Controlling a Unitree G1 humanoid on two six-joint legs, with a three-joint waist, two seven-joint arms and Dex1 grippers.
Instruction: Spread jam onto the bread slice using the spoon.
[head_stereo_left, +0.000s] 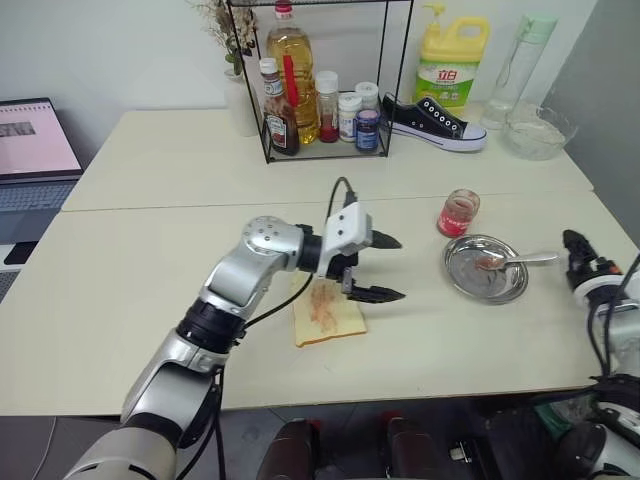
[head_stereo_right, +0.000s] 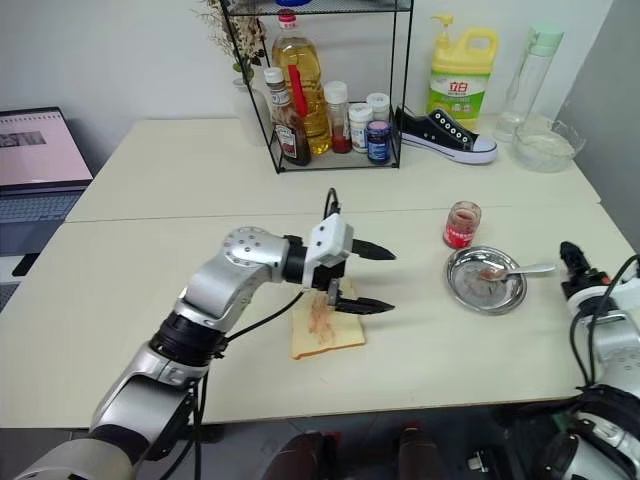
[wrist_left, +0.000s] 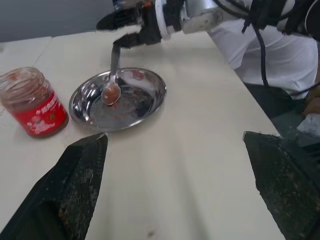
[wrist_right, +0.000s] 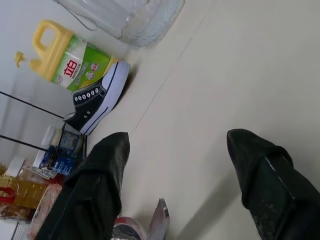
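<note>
my left gripper (head_stereo_left: 388, 268) hangs over the bread (head_stereo_left: 328, 312), jaws spread wide and empty, its lower finger (head_stereo_left: 378, 294) just above the slice's 3 o'clock edge. the slice lies flat on the table (head_stereo_left: 150, 260) with a reddish streak of jam (head_stereo_left: 322, 304) down its middle. at 3 o'clock from it, well apart, the spoon (head_stereo_left: 512, 261) rests in the steel plate (head_stereo_left: 466, 275), bowl smeared red, handle out over the rim toward my right gripper (head_stereo_left: 577, 246). that one's jaws stand apart with nothing between them, the handle tip just in front of them in the wrist view. the jam jar (head_stereo_left: 458, 212) stands open at 11 o'clock of the plate, just beside it.

my reading: the bread is light and soft, apt to slide or tear, so i'd pin it gently at an edge. the spoon is stiff, thin and slick; the free end of the handle is the place to pinch. the glass jar is breakable.
</note>
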